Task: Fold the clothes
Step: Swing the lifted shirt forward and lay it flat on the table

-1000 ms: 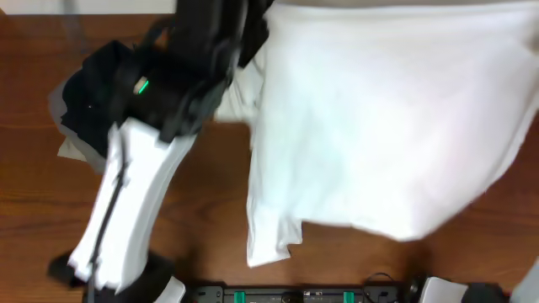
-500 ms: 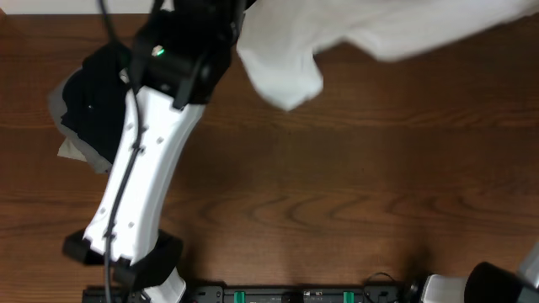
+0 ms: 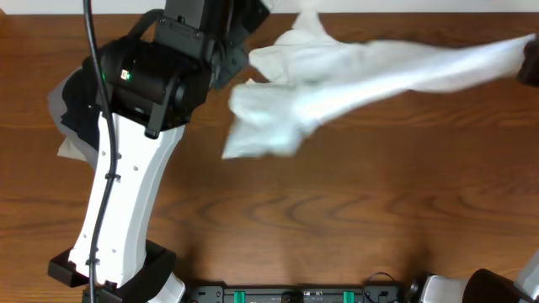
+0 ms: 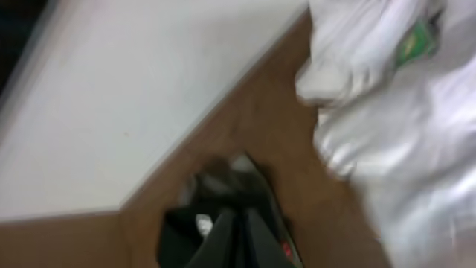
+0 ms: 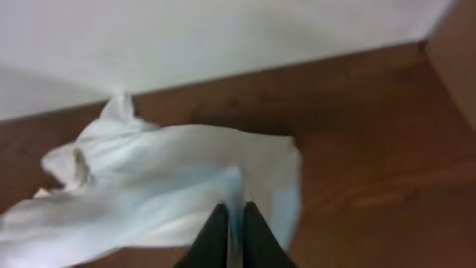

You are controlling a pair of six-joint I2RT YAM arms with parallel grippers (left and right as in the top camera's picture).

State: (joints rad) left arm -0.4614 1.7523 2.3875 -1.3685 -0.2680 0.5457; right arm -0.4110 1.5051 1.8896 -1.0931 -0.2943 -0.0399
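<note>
Arm (image 3: 126, 194) between black garment (image 3: 78, 118) and white T-shirt (image 3: 362, 76)

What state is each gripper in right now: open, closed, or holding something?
Left gripper: closed, with nothing seen between its fingers.
Right gripper: closed on an edge of the white cotton T-shirt.

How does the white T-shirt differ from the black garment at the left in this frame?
The white T-shirt is stretched into a long, bunched band; the black garment sits in a compact pile. The T-shirt is pinched in the right gripper; the black garment is in no gripper, partly hidden under the left arm. Both are at the far side of the table.
</note>
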